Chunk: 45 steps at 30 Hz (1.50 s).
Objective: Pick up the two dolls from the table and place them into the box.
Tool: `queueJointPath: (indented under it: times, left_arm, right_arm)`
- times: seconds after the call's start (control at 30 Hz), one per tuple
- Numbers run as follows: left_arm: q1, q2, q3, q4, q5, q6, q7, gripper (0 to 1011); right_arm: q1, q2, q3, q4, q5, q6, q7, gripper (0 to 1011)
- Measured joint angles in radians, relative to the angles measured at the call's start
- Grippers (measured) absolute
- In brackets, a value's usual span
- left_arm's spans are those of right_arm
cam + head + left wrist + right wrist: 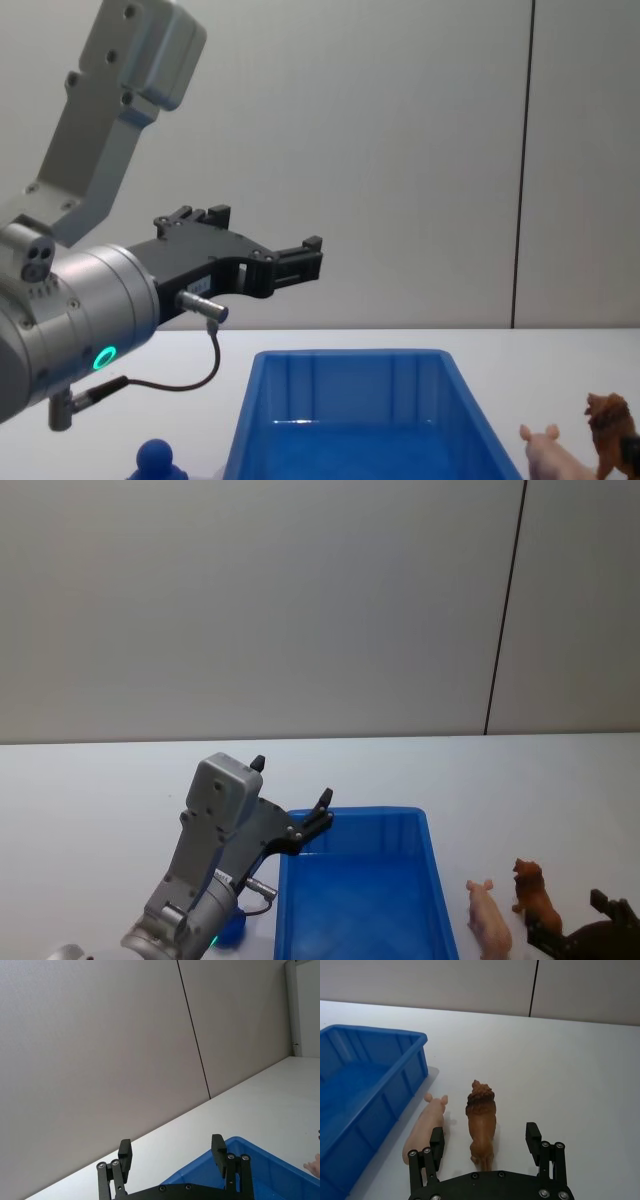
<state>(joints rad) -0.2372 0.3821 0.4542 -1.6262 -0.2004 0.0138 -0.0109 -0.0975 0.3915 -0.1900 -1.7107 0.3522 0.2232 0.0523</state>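
Observation:
Two dolls stand on the white table (560, 790) right of the blue box (355, 818): a pale pink pig (490, 920) nearest the box and a brown lion (535, 895) beside it. My right gripper (485, 1141) is open and low behind the lion (481, 1110), its fingers either side of the lion's hindquarters without touching. The pig (427, 1125) lies just outside one finger. My left gripper (292, 782) hangs open and empty in the air above the box's left rim, as the left wrist view (171, 1152) also shows.
A small blue round-knobbed object (157, 458) sits on the table left of the box, under my left arm. The box (350, 358) has nothing in it. A plain wall stands behind the table, with bare tabletop beyond the dolls.

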Motion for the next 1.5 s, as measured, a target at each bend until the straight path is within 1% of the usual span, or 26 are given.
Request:
queueJointPath:
  times: [0.4,0.5,0.57,0.6,0.67,0.77,0.83,1.0,1.03,1.07,1.13,1.23,1.33,1.5]
  left_arm:
    - [0.000,0.000,0.000,0.000,0.000,0.000,0.000,1003]
    - [0.000,0.000,0.000,0.000,0.000,0.000,0.000,1003]
    - [0.000,0.000,0.000,0.000,0.000,0.000,0.000,1003]
    - [0.000,0.000,0.000,0.000,0.000,0.000,0.000,1003]
    - [0.000,0.000,0.000,0.000,0.000,0.000,0.000,1003]
    - [0.000,0.000,0.000,0.000,0.000,0.000,0.000,1003]
    - [0.000,0.000,0.000,0.000,0.000,0.000,0.000,1003]
    - [0.000,0.000,0.000,0.000,0.000,0.000,0.000,1003]
    - [0.000,0.000,0.000,0.000,0.000,0.000,0.000,1003]
    - [0.000,0.000,0.000,0.000,0.000,0.000,0.000,1003]
    - [0.000,0.000,0.000,0.000,0.000,0.000,0.000,1003]
    - [0.000,0.000,0.000,0.000,0.000,0.000,0.000,1003]
    - [0.000,0.000,0.000,0.000,0.000,0.000,0.000,1003]
    - [0.000,0.000,0.000,0.000,0.000,0.000,0.000,1003]
  right_arm:
    - [0.008,-0.011,-0.006,0.052,-0.027,-0.008,0.008,1001]
    - [0.017,-0.016,-0.007,0.072,-0.036,-0.015,0.015,943]
    - [0.023,-0.020,-0.009,0.085,-0.041,-0.019,0.019,922]
    - [0.030,-0.024,-0.010,0.097,-0.046,-0.023,0.024,870]
    - [0.041,-0.029,-0.012,0.117,-0.053,-0.030,0.030,837]
    - [0.052,-0.036,-0.014,0.138,-0.060,-0.039,0.038,755]
    - [0.065,-0.043,-0.016,0.160,-0.067,-0.049,0.046,675]
    - [0.093,-0.057,-0.022,0.206,-0.080,-0.074,0.065,534]
    - [0.096,-0.059,-0.022,0.211,-0.081,-0.078,0.068,474]
    - [0.099,-0.061,-0.023,0.216,-0.082,-0.081,0.070,474]
    - [0.107,-0.066,-0.025,0.227,-0.085,-0.093,0.079,387]
    - [0.114,-0.070,-0.026,0.235,-0.086,-0.107,0.088,309]
    - [0.117,-0.072,-0.026,0.235,-0.086,-0.115,0.093,299]
    - [0.118,-0.073,-0.026,0.213,-0.082,-0.131,0.102,299]
